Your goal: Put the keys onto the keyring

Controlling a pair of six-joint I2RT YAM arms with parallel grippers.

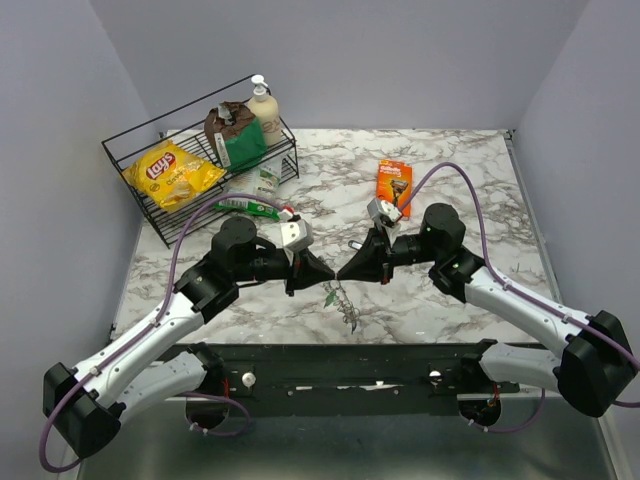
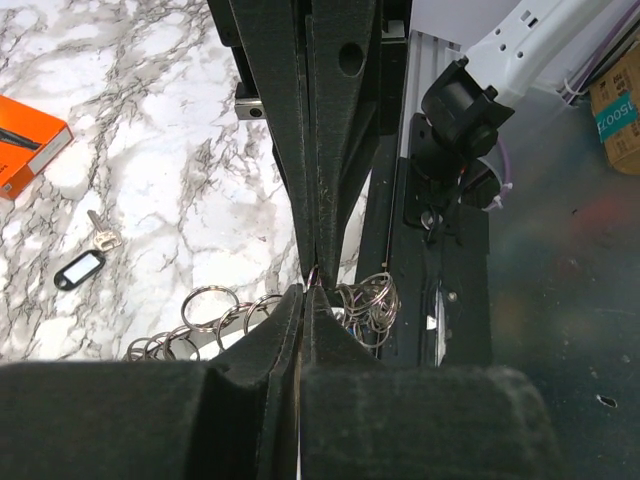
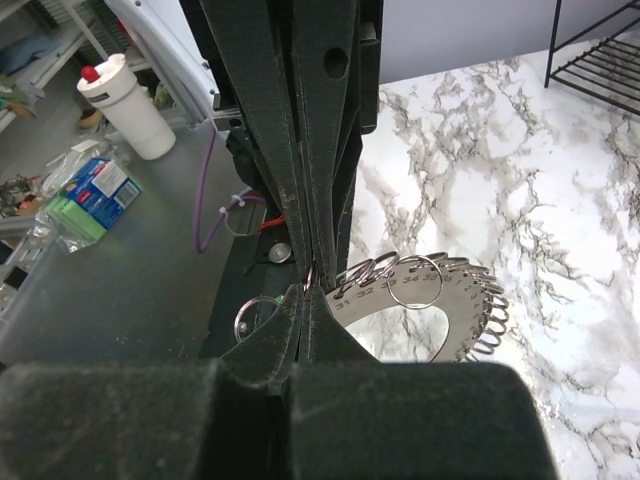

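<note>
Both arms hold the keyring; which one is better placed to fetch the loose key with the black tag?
Probably right. The tagged key lies near the orange box, on the side of the right pincer; the left pincer, shut on the keyring, could hold it alone.

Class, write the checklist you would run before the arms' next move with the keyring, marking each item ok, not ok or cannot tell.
1. Left end effector shut on the keyring: ok.
2. Right end effector shut on it too: ok.
3. Keyring lifted off the table: cannot tell.
4. A key held: not ok; the black-tagged key lies on the table.
5. Ring's split pried open: cannot tell.
</note>
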